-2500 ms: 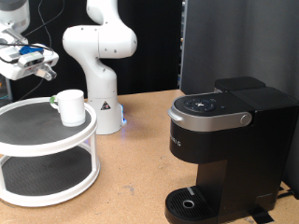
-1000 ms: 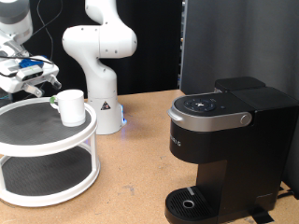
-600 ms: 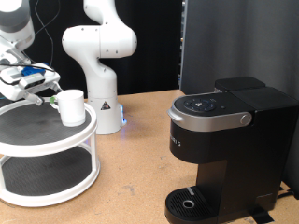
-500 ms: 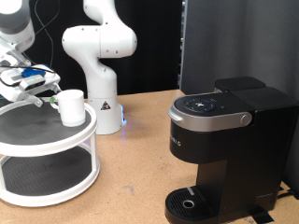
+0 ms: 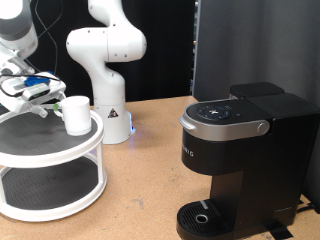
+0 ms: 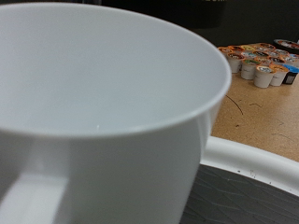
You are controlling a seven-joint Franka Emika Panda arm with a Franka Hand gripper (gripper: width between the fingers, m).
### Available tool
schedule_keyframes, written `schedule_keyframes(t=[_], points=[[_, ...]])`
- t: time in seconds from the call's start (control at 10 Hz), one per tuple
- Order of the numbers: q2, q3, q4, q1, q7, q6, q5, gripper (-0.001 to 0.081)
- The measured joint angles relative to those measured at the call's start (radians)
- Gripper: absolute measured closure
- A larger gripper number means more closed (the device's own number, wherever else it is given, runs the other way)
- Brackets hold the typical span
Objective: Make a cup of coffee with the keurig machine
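The white cup (image 5: 76, 113) stands upright on the top tier of a round white two-tier stand (image 5: 60, 150) at the exterior view's left. My gripper (image 5: 42, 100) hangs just left of the cup at its height, with the jaws apart and the cup's handle between them. In the wrist view the cup (image 6: 103, 103) fills the picture very close up, its handle (image 6: 28, 201) towards the camera; my fingers do not show there. The black keurig machine (image 5: 238, 150) stands at the exterior view's right, lid closed, its round drip tray (image 5: 205, 218) bare.
A white robot arm base (image 5: 105, 70) stands behind the stand. A black panel (image 5: 250, 45) rises behind the machine. Several small coffee pods (image 6: 257, 65) lie on the wooden table beyond the stand's rim (image 6: 252, 163).
My gripper has come down from above the stand's left edge, close to the cup. The cup and the machine have not moved.
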Motion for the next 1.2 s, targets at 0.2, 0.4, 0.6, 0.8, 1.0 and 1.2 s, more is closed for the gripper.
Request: schedule_keyframes(t=[0.2,0.4,0.6,0.8,1.0,1.2], points=[[0.000,0.000,0.000,0.010,0.000,0.000,0.017,0.0006],[0.000,0.001,0.000,0.013,0.001,0.000,0.020,0.0006],[0.000,0.001,-0.001,0.013,0.001,0.000,0.020,0.0119],[0.000,0.001,-0.002,0.013,0.001,0.000,0.020,0.0306],[0.000,0.002,-0.005,0.012,0.002,0.000,0.020,0.0502],[0.000,0.005,-0.006,0.012,0.005,0.000,0.020,0.0738]])
